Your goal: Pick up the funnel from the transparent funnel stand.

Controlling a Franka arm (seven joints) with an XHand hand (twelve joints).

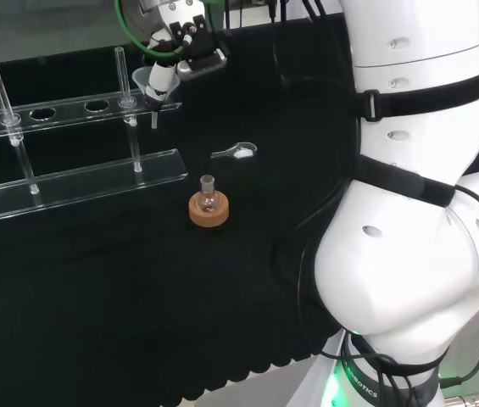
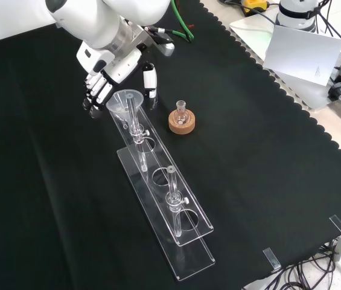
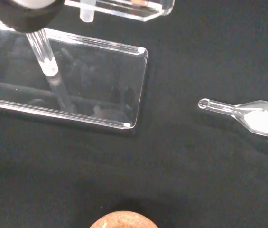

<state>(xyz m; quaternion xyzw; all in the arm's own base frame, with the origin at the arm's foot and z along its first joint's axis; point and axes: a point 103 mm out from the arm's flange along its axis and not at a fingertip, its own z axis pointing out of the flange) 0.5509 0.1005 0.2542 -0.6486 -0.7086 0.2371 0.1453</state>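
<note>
A clear funnel [image 1: 143,80] [image 2: 125,101] sits in the end hole of the transparent stand's [image 1: 78,182] [image 2: 176,235] upper shelf. That end lies nearest the arm. The hand [image 1: 175,51] [image 2: 107,75] hovers right at the funnel. In the front view its fingers [image 2: 96,90] hang left of the funnel's rim and the thumb [image 2: 150,81] stands right of it, relaxed and not closed round it. The wrist view looks down on the stand's base plate [image 3: 100,85], with the funnel's stem tip [image 3: 87,14] poking under the shelf.
A small round flask on a cork ring [image 1: 208,203] [image 2: 181,118] stands just off the stand's near end. A glass spoon with white powder [image 1: 237,153] [image 3: 257,118] lies on the black cloth beside it. One of the stand's two upright posts [image 1: 129,85] rises close to the funnel.
</note>
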